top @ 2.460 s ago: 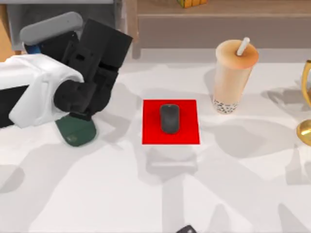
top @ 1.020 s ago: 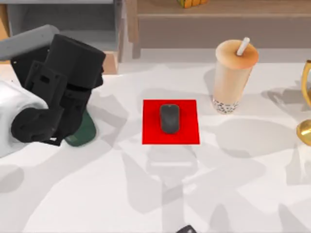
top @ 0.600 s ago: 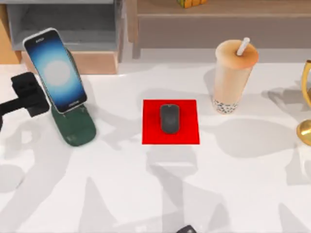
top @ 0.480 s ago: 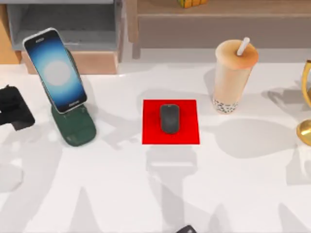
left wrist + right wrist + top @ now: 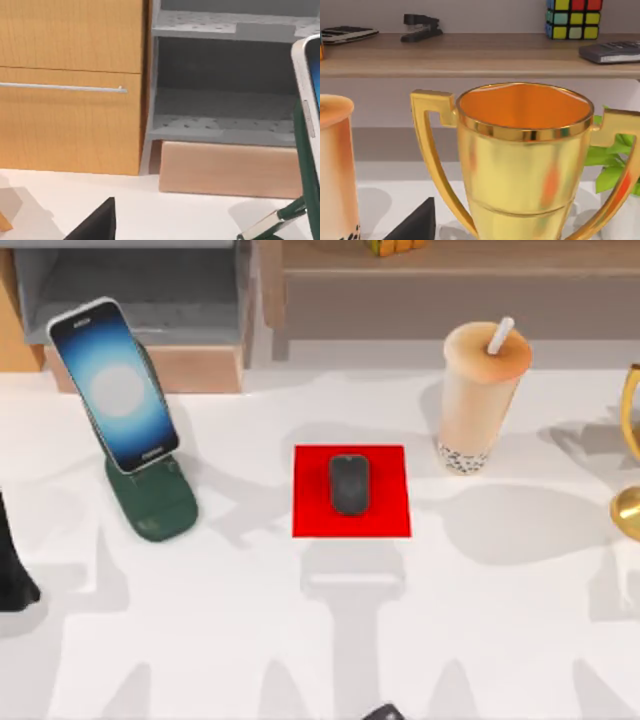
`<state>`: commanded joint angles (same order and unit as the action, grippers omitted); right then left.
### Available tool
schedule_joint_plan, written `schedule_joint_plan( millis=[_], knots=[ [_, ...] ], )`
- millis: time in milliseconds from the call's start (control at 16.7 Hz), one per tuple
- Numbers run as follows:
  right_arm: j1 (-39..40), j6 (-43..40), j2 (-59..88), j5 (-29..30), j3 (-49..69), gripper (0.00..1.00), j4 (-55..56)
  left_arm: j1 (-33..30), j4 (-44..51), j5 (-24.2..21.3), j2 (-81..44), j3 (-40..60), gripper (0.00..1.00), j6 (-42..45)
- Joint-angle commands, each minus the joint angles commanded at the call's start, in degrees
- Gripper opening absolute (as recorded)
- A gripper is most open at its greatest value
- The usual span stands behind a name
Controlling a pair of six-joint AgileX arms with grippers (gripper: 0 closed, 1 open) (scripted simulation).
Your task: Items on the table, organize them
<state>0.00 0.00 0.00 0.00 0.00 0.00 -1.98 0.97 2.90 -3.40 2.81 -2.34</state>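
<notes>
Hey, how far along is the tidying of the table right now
Looks done: the smartphone leans on the green stand, and the mouse sits on the red pad. In hand: nothing; the left arm is at the table's left edge. Possibly left: the bubble-tea cup, standing upright beside the pad.

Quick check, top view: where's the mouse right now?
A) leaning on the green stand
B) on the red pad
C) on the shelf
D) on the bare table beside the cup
B. The mouse lies in the middle of the red pad, apart from the cup; the green stand carries the phone instead.
</notes>
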Motion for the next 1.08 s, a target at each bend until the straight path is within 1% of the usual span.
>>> schedule_joint_plan(
  millis=[120,180,600,840,1080],
  knots=[
    [0.00,0.00,0.00,0.00,0.00,1.00,0.00,1.68,-0.82,-2.46,2.89,-2.39,1.00,1.98],
    [0.00,0.00,0.00,0.00,0.00,1.00,0.00,1.98,-0.97,-2.90,3.41,-2.81,1.00,2.33],
    [1.00,0.00,1.70,0.33,0.40,1.00,1.17,1.98,-0.97,-2.90,3.41,-2.81,1.00,2.33],
    [6.52,-0.02,11.67,2.34,2.75,1.00,7.98,1.98,-0.97,-2.90,3.41,-2.81,1.00,2.33],
    [14.90,-0.01,28.78,6.08,6.78,1.00,19.46,1.98,-0.97,-2.90,3.41,-2.81,1.00,2.33]
  ],
)
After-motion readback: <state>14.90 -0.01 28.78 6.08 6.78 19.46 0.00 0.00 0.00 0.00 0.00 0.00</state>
